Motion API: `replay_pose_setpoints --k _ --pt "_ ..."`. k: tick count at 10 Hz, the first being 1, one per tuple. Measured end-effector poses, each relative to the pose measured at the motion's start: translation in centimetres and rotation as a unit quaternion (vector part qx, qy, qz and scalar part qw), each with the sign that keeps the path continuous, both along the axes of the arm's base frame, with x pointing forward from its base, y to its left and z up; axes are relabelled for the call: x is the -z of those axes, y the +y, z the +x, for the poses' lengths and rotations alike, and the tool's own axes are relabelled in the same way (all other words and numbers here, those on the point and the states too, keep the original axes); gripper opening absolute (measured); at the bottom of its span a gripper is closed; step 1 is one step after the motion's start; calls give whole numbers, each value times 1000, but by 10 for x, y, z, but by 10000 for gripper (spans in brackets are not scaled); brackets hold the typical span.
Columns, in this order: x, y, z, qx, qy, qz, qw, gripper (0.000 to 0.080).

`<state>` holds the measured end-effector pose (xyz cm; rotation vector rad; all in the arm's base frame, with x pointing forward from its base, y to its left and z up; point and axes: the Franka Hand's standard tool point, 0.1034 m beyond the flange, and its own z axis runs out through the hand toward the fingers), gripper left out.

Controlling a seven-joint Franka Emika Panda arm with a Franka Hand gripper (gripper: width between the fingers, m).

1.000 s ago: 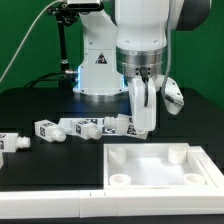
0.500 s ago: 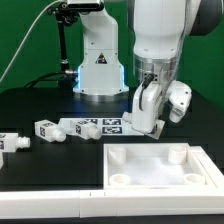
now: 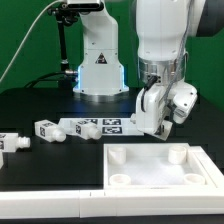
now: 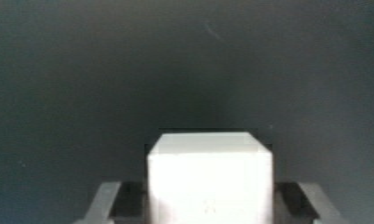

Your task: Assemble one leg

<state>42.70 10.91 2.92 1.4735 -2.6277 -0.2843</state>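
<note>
Fingers (image 4: 109,203) are closed on the leg (image 4: 210,175), which is held tilted above the worktop (image 3: 40,108) just behind the far edge of the tabletop (image 3: 150,162), its long axis leaning off upright near a corner hole (image 3: 178,153).

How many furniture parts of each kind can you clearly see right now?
Loose legs on the table: 3
Leg in the gripper: 1
Tabletop: 1
Total: 5
</note>
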Motion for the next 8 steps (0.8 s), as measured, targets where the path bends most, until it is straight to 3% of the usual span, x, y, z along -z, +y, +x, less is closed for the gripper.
replay_pose_setpoints --k 2,5,8 --pt "11 6 -18 10 22 -10 1000 285" --pt "12 17 -19 -3 16 -8 1000 285" --pt "12 19 -19 -30 11 -3 999 285"
